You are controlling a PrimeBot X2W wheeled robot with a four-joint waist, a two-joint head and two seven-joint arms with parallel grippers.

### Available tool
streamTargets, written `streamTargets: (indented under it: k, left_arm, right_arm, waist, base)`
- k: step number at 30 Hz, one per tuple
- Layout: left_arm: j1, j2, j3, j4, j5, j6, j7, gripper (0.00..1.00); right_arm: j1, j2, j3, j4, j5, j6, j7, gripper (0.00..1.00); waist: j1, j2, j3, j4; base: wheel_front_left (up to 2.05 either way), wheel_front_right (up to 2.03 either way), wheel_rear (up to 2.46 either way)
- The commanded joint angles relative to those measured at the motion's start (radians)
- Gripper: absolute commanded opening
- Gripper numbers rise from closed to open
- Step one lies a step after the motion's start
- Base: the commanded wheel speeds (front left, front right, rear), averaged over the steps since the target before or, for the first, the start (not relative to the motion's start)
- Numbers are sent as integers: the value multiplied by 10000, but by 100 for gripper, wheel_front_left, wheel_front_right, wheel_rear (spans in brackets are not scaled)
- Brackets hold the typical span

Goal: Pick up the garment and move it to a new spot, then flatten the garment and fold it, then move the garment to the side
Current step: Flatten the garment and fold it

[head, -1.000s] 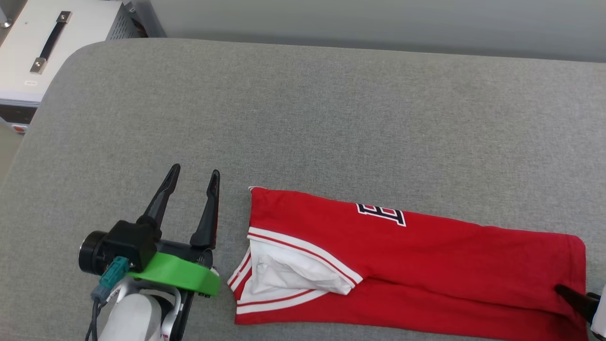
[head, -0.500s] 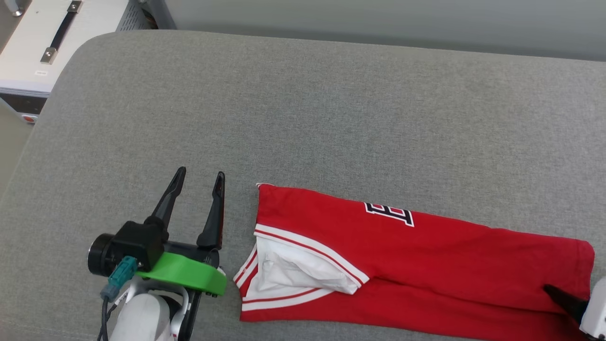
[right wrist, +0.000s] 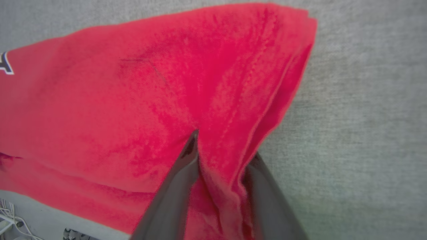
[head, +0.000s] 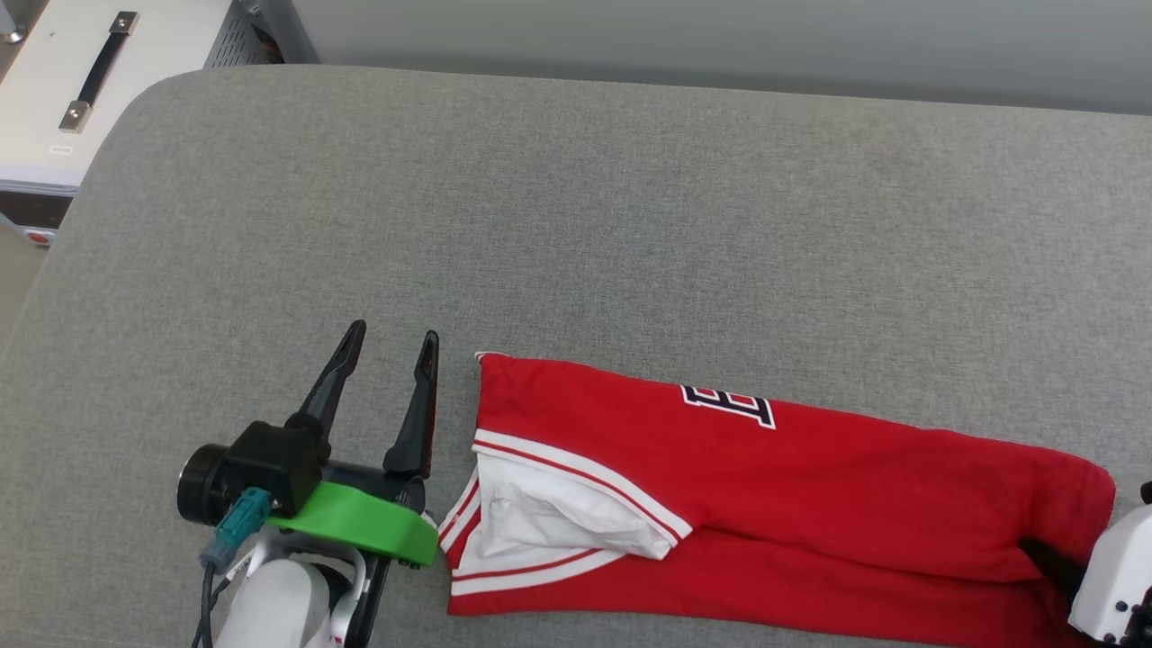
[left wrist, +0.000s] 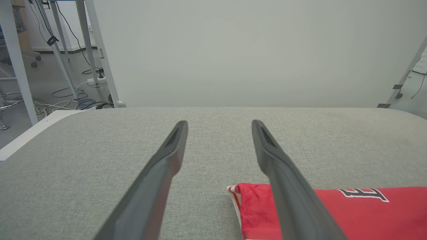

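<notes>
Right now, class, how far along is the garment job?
Done: the garment lies folded into a long strip on the grey cushion. In hand: the right gripper pinches its right end; the left gripper hangs open beside its other end. Left: probably cross-folding, moving aside.

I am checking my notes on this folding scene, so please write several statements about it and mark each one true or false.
1. The left tool is open and empty. True.
2. The right tool has a fold of the shirt between its fingers. True.
3. The shirt lies spread out flat, both sleeves out. False: it is folded into a long strip.
4. The whole print shows. False: only a small part shows, at the strip's far edge.
</notes>
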Motion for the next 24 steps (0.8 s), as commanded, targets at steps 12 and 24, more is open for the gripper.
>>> streamTargets:
  k: [12,24]
  left_arm:
    - [57,110,72,147,-164,-32,-57,100]
    - [126,23,85,210,-222,-32,-57,100]
  right_arm:
    - [-175,-854,185,755,148,10,-1305,0]
    - [-489,-1466,-1285,1521,-1834,10,-2188,0]
  waist:
    - [0,0,-302,-128]
    - [0,0,-587,-88]
  base:
    - [0,0,0]
    - [0,0,0]
